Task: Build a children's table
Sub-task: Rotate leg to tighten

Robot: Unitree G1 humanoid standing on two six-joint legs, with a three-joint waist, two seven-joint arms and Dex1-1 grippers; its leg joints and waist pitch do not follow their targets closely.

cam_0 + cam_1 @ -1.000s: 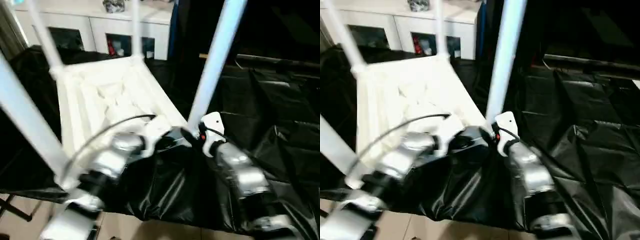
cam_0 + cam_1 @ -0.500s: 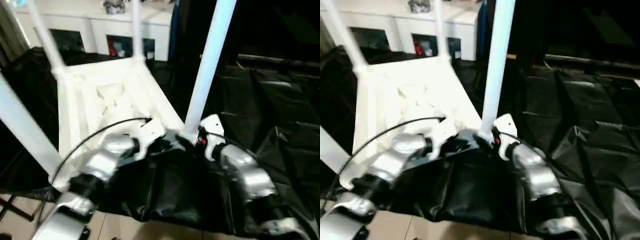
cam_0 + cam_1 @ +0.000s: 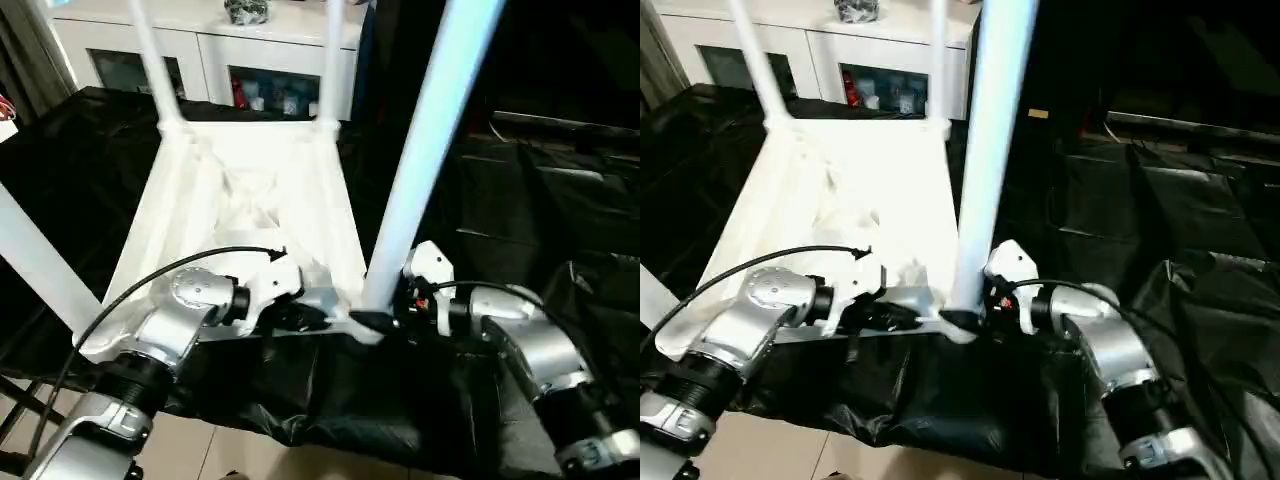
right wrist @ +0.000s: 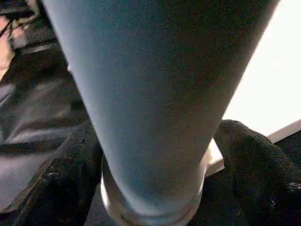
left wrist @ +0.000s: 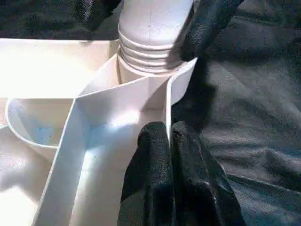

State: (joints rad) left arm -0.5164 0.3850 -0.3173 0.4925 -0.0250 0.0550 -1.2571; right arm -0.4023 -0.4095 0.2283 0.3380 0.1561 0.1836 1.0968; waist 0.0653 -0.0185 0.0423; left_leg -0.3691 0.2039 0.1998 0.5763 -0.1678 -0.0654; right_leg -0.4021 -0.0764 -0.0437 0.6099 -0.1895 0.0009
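Note:
The children's table [image 3: 250, 200] lies upside down on black sheeting, its white legs pointing up. My left gripper [image 3: 300, 318] is at the near right corner, its fingers [image 5: 150, 146] shut on the thin rim wall beside the socket. The near right leg [image 3: 425, 150] stands in that socket, and its ribbed base [image 5: 150, 47] shows in the left wrist view. My right gripper [image 3: 385, 320] straddles the foot of this leg. It is open, with one black finger [image 4: 256, 165] standing off the tube and the other finger [image 4: 70, 179] close against it.
A white cabinet with glass doors [image 3: 270, 50] stands behind the table. Crumpled black sheeting [image 3: 540, 200] covers the work surface to the right. The surface's front edge drops to a tiled floor [image 3: 200, 450] just below my forearms. Two far legs [image 3: 150, 60] and a near left leg [image 3: 35, 260] rise around the top.
The head view has shifted, so the table now sits more centred. Both grippers stay at the near right corner. The right forearm now reaches in from further right.

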